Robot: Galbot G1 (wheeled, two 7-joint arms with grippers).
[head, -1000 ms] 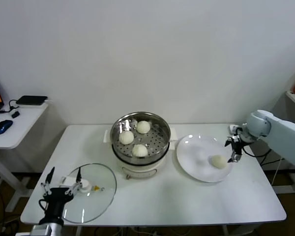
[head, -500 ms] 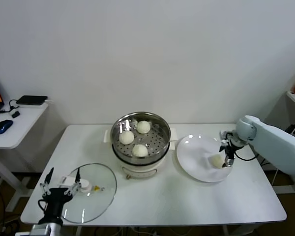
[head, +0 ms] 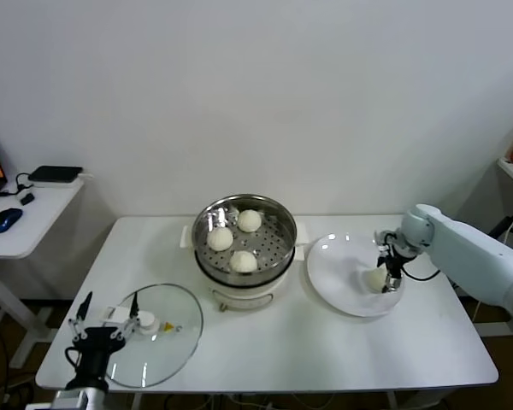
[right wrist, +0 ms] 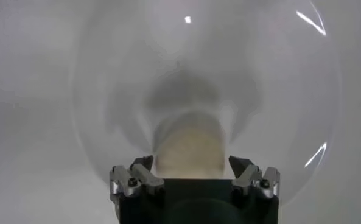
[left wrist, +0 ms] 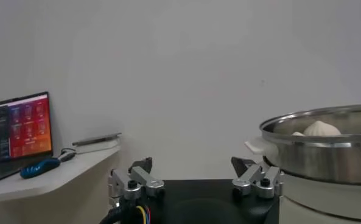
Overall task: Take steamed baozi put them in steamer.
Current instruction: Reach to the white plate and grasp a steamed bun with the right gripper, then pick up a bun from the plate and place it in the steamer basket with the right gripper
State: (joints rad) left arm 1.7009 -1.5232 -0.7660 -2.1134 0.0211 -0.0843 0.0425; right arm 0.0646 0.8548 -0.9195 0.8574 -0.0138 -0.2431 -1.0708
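The right tool (head: 388, 272) hangs over the white plate (head: 335, 275) at the right of the counter (head: 325, 346), its fingers spread wide on either side of the one bun (head: 376, 278) left on the plate. In the right wrist view that bun (right wrist: 189, 149) sits between the two open fingertips (right wrist: 133, 176), and whether they touch it cannot be told; nothing is gripped. The bun lies on the plate's right half, near the rim. The steamer (head: 244, 242) stands at the middle of the counter, just left of the plate, and three buns rest on its perforated tray: one toward the back (head: 249, 220), one at the left (head: 220, 238) and one at the front (head: 243, 261), each apart from the others. The left tool (head: 109, 326) waits raised at the counter's front left corner, beside the glass lid (head: 158, 337) that lies flat there; in the left wrist view its fingers (left wrist: 135, 180) stand apart with nothing between them, and the steamer's steel wall (left wrist: 326, 152) shows farther off with a bun top above its rim. A side desk (head: 26, 224) at far left carries a blue mouse (head: 4, 219).
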